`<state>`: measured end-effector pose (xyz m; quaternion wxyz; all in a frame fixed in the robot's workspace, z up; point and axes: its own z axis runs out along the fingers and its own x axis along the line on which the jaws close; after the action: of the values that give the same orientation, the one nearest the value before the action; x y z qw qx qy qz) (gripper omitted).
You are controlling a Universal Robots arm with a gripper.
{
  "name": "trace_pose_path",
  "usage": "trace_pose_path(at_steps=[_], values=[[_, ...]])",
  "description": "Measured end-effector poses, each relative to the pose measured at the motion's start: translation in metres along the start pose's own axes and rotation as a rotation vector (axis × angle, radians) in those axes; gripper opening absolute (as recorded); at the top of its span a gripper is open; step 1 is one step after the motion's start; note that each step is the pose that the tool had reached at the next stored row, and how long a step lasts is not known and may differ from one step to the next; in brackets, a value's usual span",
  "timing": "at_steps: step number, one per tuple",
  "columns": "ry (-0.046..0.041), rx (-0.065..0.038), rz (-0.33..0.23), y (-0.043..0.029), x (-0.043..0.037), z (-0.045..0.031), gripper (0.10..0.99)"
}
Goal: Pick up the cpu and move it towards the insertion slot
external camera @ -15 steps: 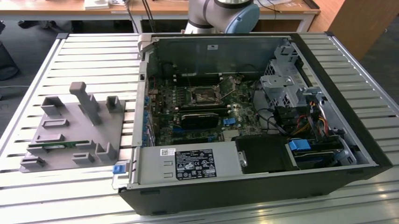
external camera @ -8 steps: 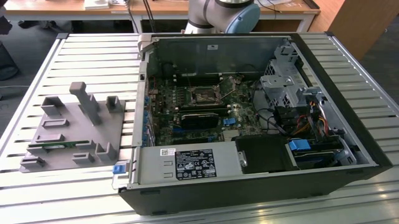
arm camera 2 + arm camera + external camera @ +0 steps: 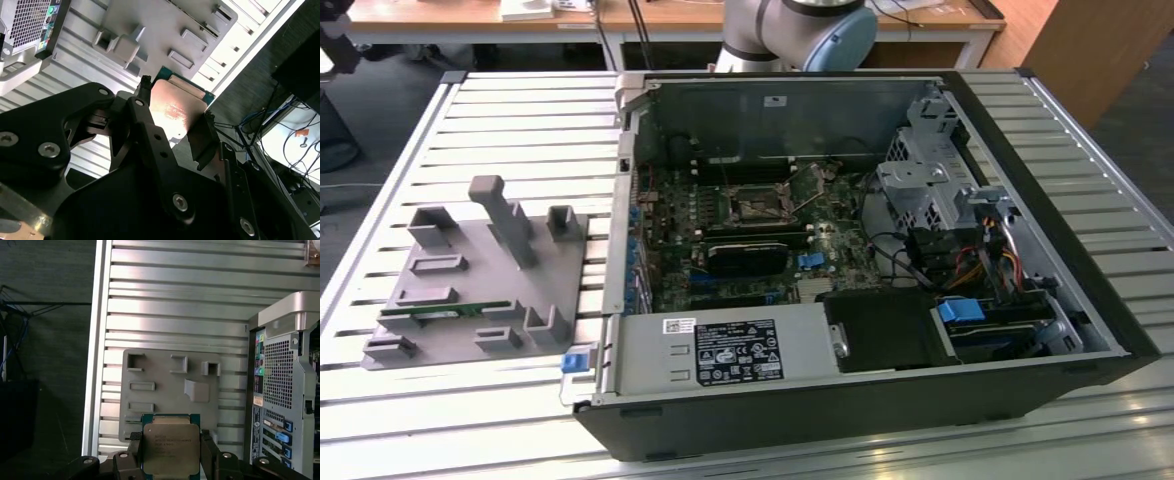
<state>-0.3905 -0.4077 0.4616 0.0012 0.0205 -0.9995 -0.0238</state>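
The gripper (image 3: 170, 436) is closed on the cpu (image 3: 170, 446), its two black fingers (image 3: 134, 447) pressing the chip's opposite edges and open no wider than the chip itself. In the first wrist view the chip's metal lid faces the camera, with a thin green rim showing around it. In the second wrist view the same lid (image 3: 176, 106) catches a warm sheen between the fingertips (image 3: 145, 87), and the grip looks square, though the linkage hides the lower edge of the chip, so its seating there cannot be told. The cpu is held in the air over the grey tray (image 3: 165, 375), well above the tray's moulded recesses and touching none of them. The tray lies on the slatted aluminium table (image 3: 175, 305), just beside the open computer case (image 3: 282, 385). In the exterior view the tray (image 3: 467, 300) sits at the exterior view's left of the case (image 3: 1067, 300), with a narrow green memory stick (image 3: 447, 313) lying in one of its slots. The insertion slot (image 3: 755, 205), a small dark square socket in a silver frame, lies on the motherboard inside the case, just above a long black module (image 3: 747, 255). The cpu is over the tray, so it is well apart from that socket. The arm's (image 3: 807, 30) pale base, with a blue cap, stands behind the case.
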Motion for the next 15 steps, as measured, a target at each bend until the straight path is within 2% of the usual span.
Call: trace_pose_path(at_steps=[15], values=[[0.0005,0.000,-0.009,-0.0009,-0.0222,-0.0001,0.541]])
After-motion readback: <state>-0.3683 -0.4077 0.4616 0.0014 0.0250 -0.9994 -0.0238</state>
